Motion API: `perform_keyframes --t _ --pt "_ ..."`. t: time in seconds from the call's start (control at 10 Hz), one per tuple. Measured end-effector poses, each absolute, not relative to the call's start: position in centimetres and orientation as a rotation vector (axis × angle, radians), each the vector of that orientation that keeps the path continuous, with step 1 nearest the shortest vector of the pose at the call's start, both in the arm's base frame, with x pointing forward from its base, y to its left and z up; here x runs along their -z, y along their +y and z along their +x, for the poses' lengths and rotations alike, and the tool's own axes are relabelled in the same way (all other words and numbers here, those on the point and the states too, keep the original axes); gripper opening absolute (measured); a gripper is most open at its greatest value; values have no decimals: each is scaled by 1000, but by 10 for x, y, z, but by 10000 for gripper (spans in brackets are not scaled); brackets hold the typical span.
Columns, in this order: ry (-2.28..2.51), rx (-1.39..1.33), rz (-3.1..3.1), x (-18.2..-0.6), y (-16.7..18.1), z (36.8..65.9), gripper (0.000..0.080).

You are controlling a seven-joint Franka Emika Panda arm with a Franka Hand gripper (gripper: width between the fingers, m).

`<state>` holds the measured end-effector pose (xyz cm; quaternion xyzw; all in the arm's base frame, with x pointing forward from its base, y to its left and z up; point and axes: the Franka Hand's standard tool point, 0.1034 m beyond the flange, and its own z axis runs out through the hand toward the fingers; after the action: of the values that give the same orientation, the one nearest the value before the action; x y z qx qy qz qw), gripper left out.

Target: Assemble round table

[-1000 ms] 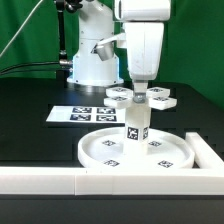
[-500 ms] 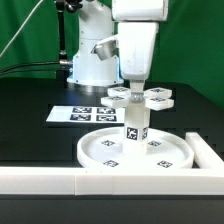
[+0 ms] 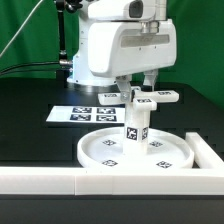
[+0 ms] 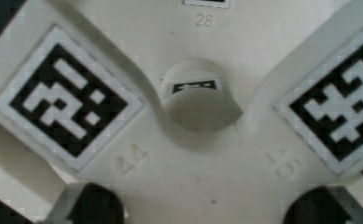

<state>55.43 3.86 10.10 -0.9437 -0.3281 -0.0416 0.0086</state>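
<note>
The jaws are visible below the arm's white body in the exterior view, and in the wrist view only two dark fingertips show at the frame's edge, apart and with the foot piece between them — so they look closed on it, though I cannot tell for certain. Between the jaws lies the cross-shaped foot piece, flat, perched on top of the short leg; the wrist view looks straight down on its tagged arms and the small rounded hub at their crossing. The leg stands upright, its long axis vertical, on the middle of the round disc, which rests on the black worktop below the jaws, just beside the white border rail. The marker board lies flat off to the exterior view's left of the jaws. What counts for the coming move, as I judge it, is that foot, leg and disc share one vertical line with the jaws — any further seating or turning of the foot would have to keep to that axis.
</note>
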Motion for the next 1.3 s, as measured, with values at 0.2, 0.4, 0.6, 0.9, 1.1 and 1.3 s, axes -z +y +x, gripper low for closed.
perform_keyframes --t 0.2,0.4,0.6,0.9,1.1,1.3 --pt "-648 142 -3042 -101 39 554 442" --pt "-378 160 -3081 -101 39 555 442" --pt "-228 157 -3089 -101 38 555 442" --pt "1 153 -3085 -102 38 555 442" --pt "159 149 -3074 -102 37 556 442" --pt "497 136 -3018 -102 37 554 442"
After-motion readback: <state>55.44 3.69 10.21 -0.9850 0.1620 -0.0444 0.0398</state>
